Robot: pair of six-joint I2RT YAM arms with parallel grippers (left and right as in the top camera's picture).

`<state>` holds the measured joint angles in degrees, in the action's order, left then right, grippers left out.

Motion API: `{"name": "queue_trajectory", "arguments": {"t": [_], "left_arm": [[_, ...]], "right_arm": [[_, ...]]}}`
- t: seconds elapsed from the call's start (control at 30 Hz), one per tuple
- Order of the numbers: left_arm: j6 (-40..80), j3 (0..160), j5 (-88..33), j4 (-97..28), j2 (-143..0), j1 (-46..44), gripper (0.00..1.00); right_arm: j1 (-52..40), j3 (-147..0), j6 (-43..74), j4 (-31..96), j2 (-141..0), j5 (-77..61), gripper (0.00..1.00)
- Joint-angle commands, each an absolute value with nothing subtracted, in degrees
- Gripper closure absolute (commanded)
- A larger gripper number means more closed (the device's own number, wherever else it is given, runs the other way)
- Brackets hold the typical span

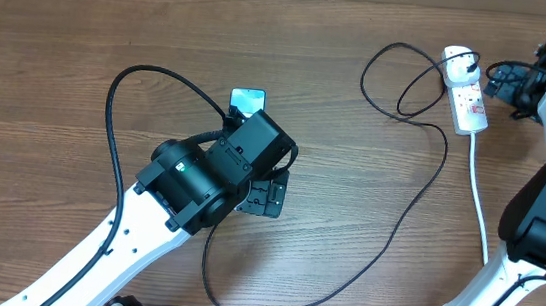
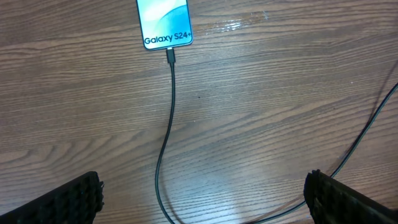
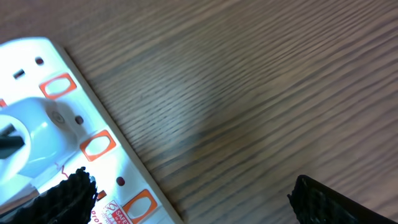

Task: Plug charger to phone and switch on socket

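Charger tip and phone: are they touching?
Touching. The left wrist view shows the charger tip seated in the bottom edge of the phone, with no gap.

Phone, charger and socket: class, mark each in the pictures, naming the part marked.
phone (image 2: 164, 22), left wrist view, middle of its blue screen.
charger (image 2: 169, 124), left wrist view, black cable below the connector.
socket (image 3: 93, 115), right wrist view, white casing near its edge.

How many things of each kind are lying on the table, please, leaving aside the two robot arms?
Phone: 1
Black charger cable: 1
White power strip: 1
Total: 3
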<state>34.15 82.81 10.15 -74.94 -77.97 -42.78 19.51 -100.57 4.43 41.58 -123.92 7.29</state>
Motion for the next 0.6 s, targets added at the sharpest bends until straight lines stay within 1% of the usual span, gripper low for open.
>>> {"name": "queue_trajectory", "arguments": {"t": [0.0, 0.23, 0.43, 0.57], "left_arm": [[33.2, 82.5, 11.4, -74.7, -78.6, -43.1, 0.00], [33.2, 82.5, 11.4, -74.8, -78.6, -43.1, 0.00], [33.2, 82.5, 11.4, -74.7, -78.6, -43.1, 0.01], [33.2, 82.5, 11.3, -74.7, -78.6, -43.1, 0.01]], "right_arm": [[19.8, -100.4, 4.0, 40.5, -125.3, 4.3, 0.00], [19.8, -100.4, 4.1, 39.2, -128.1, 4.4, 0.00], [19.8, -100.4, 7.6, 36.2, -129.0, 3.7, 0.00], [19.8, -100.4, 7.7, 35.2, -129.0, 3.7, 0.00]]}}
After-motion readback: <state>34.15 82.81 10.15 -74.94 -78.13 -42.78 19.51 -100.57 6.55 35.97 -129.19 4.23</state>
